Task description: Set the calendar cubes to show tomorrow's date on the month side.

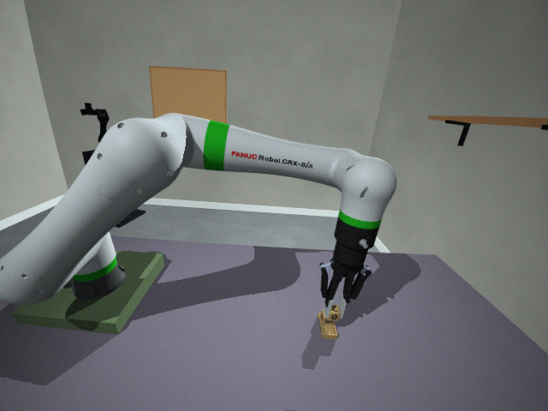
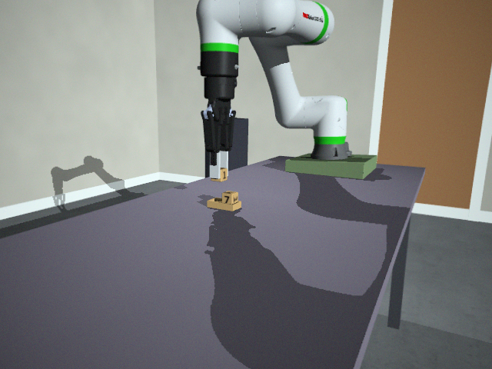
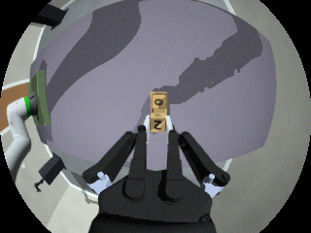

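The gripper (image 1: 336, 308) (image 2: 219, 171) (image 3: 157, 120) points down over the table, its fingers drawn in to a narrow gap and pinching a small wood-coloured cube (image 1: 335, 313) (image 2: 221, 174) (image 3: 157, 125) between smooth, pale pads (image 2: 214, 171). This sharp-edged cube is off the table and apart from the tray (image 1: 329, 336) (image 2: 222, 205) in the exterior view. Dark numerals mark its faces: a 1 shows in the exterior view, a 2 in the wrist view.

The tray is a shallow oblong with low, straight walls, the same honey-tan as the cubes. The other cube (image 2: 230, 197) sits in its right end in the exterior view, with a 7 on one face and dark lettering, too small to read, on the next. In the top view the held cube partly covers it, and the near part of the tray shows its bare recess.

The table (image 1: 221, 362) (image 2: 119, 277) (image 3: 204, 121) has a matte, finely grained, greyish-purple top crossed by dark shadows. At left in the top view, the glossy white, rounded arm (image 1: 282, 154) (image 2: 286, 85) stands on a flat green block (image 1: 66, 323) (image 2: 324, 168) (image 3: 43, 104).
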You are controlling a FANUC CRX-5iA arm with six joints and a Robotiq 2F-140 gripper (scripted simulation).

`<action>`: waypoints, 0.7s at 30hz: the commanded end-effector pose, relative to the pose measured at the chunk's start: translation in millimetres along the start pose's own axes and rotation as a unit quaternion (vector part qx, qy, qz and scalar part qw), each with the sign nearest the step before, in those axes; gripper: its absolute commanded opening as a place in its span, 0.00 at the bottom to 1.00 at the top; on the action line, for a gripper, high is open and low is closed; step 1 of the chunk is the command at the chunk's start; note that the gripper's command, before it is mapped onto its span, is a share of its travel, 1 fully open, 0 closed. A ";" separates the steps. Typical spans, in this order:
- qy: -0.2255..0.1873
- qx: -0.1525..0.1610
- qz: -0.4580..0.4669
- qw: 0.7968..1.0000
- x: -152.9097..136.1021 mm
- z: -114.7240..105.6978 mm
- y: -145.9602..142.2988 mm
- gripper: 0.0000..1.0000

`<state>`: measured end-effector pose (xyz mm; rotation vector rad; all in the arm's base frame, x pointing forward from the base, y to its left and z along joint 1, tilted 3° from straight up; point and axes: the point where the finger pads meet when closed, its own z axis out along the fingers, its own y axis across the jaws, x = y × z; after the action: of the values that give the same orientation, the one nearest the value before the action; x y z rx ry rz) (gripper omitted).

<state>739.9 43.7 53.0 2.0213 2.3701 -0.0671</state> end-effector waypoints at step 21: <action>0.000 0.000 0.000 1.000 0.1 22.8 1.3 0.25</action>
<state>740.8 42.8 29.9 2.0211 2.3699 -0.0667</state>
